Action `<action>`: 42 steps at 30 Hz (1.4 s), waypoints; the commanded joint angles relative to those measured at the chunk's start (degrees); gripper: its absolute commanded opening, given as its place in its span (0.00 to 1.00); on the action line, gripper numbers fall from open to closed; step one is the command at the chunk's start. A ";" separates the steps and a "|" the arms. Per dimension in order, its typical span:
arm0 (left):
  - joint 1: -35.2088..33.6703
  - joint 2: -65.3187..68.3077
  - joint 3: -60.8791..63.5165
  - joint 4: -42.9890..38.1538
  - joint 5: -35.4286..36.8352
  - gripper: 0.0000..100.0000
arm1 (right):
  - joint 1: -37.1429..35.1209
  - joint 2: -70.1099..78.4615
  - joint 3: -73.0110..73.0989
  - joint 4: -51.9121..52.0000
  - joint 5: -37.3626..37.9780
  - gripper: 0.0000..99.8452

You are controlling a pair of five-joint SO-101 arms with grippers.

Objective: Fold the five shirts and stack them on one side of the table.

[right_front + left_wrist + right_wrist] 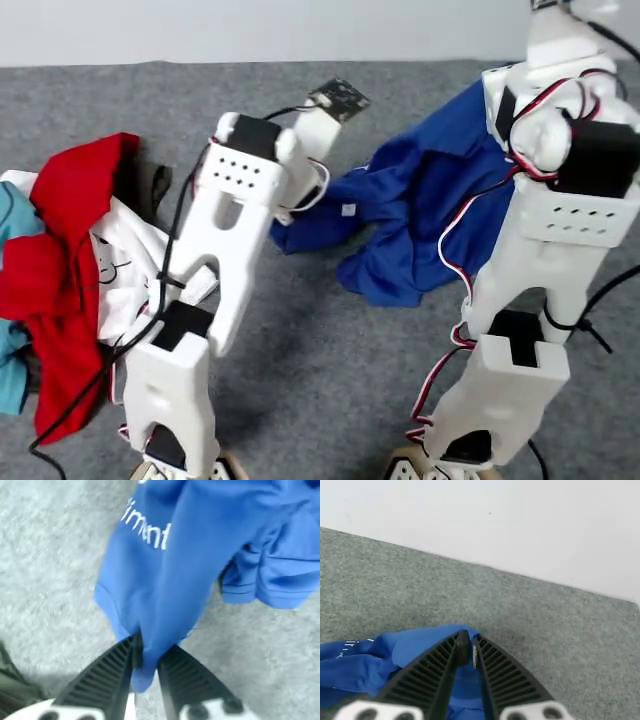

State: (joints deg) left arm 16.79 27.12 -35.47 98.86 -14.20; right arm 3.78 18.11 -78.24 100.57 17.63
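Left wrist view: left gripper [145, 662] clamps a fold of the blue shirt [200, 555], crumpled on the table [330, 380] (grey felt). Right gripper [468, 647] appears pinched on another edge.

Left gripper [152, 645] and right gripper [470, 638] each clamped on blue shirt [420, 210], arms outstretched.

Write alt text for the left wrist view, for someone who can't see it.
The left gripper is shut on a bunched fold of the blue shirt, which trails crumpled across the grey table. White lettering shows on the fabric.
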 commanded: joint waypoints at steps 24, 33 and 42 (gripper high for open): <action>-0.70 3.60 -0.04 1.67 -4.48 0.00 | 0.40 -2.86 0.18 2.07 0.26 0.01; 0.26 -6.33 4.26 1.49 -5.71 0.20 | 0.48 -2.86 0.18 2.15 0.26 0.01; 1.49 0.18 4.97 0.70 -5.98 0.20 | 0.48 -2.86 0.18 2.15 0.26 0.01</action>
State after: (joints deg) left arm 18.11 26.42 -30.02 99.03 -19.47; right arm 3.78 18.11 -77.80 100.66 17.63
